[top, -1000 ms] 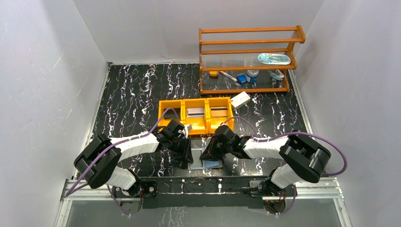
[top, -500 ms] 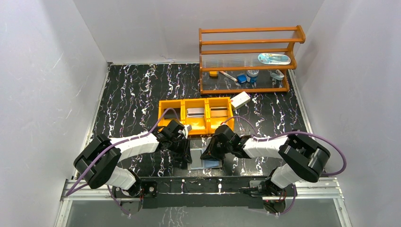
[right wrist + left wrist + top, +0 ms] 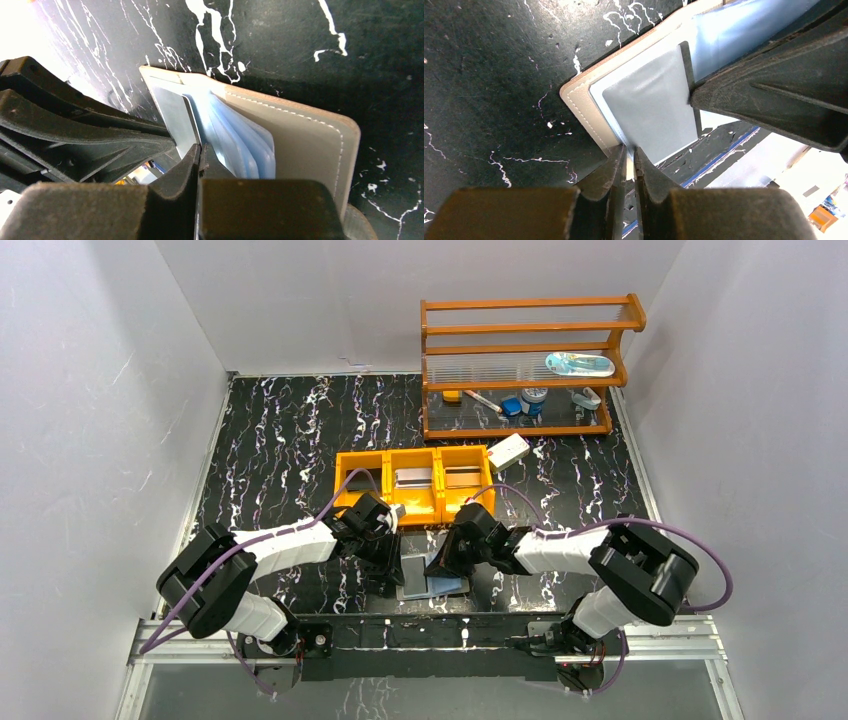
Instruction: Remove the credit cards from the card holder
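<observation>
The card holder (image 3: 445, 587) lies open by the table's (image 3: 280, 440) near edge, about midway along; the left gripper (image 3: 630, 160), nearly closed, pinches its stitched rim; the right gripper (image 3: 199, 155) is closed, seemingly on the silvery grey card (image 3: 649, 110); likely thin, stiff, slick, so best nipped squarely by its exposed edge.

Robot test cell, lab setting. Plain white panel walls (image 3: 90, 440) box in a black marbled desk (image 3: 280, 440) on three sides. An aluminium rail (image 3: 430, 635) runs along the near edge, with the left arm (image 3: 285, 545) and right arm (image 3: 570, 548) bolted side by side behind it. Purple cables (image 3: 700, 560) loop off the arms. Practice props are laid out: a wooden rack (image 3: 525, 330) of small oddments and an orange three-compartment tray (image 3: 412, 452).
</observation>
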{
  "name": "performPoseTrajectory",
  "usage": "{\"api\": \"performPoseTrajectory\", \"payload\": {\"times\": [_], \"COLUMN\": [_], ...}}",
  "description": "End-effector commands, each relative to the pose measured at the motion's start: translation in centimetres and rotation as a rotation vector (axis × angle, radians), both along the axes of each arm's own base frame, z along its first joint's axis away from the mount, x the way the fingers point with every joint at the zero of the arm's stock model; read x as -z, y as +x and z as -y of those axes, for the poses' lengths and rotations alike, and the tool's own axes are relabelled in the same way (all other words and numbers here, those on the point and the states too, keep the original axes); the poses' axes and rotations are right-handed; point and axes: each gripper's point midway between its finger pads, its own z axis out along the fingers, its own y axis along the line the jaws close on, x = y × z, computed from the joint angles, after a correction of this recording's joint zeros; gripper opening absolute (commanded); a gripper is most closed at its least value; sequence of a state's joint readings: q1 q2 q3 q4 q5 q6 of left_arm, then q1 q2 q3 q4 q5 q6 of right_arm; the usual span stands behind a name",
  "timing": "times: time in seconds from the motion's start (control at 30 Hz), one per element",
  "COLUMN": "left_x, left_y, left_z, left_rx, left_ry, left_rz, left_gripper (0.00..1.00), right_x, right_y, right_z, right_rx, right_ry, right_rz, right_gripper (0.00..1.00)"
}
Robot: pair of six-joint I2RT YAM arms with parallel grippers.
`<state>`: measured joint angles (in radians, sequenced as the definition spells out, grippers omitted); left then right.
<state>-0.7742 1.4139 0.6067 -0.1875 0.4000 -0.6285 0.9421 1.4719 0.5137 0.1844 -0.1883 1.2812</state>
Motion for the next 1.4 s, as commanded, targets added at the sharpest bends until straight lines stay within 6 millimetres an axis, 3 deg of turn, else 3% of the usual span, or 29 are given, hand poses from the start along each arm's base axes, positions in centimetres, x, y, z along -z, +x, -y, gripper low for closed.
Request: {"api": "performPoseTrajectory", "payload": {"times": [0.0,0.63,0.73,0.83,0.97,1.13,1.37], "left_x": [0.8,1.1,-0.7,-5.2,-6.6,-5.4,-1.7], "left_y": [-0.5,-0.7,0.2,2.1,2.5,1.5,0.0], "left_z": [-0.8,-1.4,-0.6,1.6,2.8,3.6,2.1], "left_rx": [-0.001,-0.002,-0.015,-0.022,-0.008,0.032,0.03], "left_ry": [0.053,0.075,0.033,-0.075,-0.143,-0.171,-0.089], "left_rz": [-0.024,-0.018,0.022,0.106,0.125,0.053,-0.033], "left_gripper": [0.09,0.08,0.19,0.32,0.35,0.36,0.33], "right_x": [-1.4,-0.8,-1.0,-0.2,-0.2,-0.3,-0.3], "right_y": [0.6,0.7,0.4,0.2,0.2,0.1,0.1], "right_z": [-0.3,1.4,0.5,0.1,0.2,0.4,0.4], "right_rx": [0.01,0.075,0.017,-0.008,-0.002,0.006,0.011], "right_ry": [0.039,0.003,0.032,0.015,0.01,0.013,0.021], "right_rz": [0.046,0.028,0.028,0.001,0.001,0.002,0.001], "right_gripper": [0.04,0.07,0.08,0.08,0.08,0.08,0.08]}}
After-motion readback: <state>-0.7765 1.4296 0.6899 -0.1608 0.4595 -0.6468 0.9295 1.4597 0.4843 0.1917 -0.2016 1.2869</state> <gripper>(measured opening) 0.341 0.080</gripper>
